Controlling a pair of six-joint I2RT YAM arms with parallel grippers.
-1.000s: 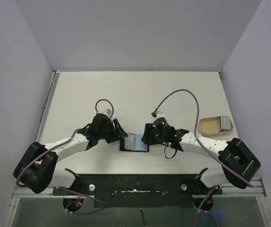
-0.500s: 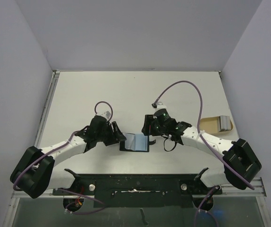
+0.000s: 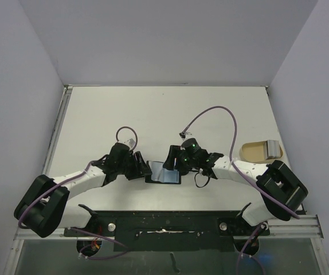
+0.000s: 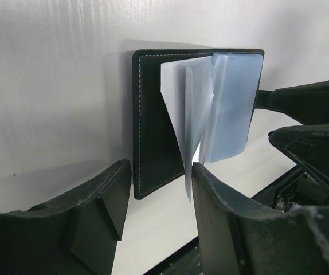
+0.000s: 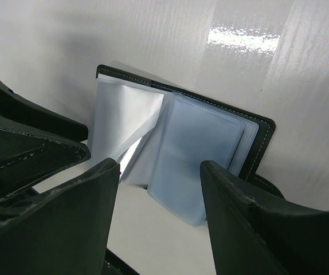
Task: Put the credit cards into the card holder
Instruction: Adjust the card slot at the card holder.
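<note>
Though glossy, white table (image 3: 164, 114) under card holder (image 3: 164, 173); lilac walls (image 3: 15, 74)

Card holder (image 3: 164, 174) between left claw (image 3: 145, 168), right claw (image 3: 171, 161); tray (image 3: 249, 152) — well right.

Worktop (image 3: 164, 109): white, faintly ribbed when seen close from my wrists.
Back wall (image 3: 164, 40): plain pale lilac-grey, meeting the worktop's far edge.
Left wall (image 3: 15, 86): same colour, on my left.
Right wall (image 3: 319, 74): same colour, on my right.
Rail (image 3: 57, 129): metal strip along the worktop's left edge.
Light: soft and even; one glare patch (image 5: 243, 39) on the worktop before my right wrist.
</note>
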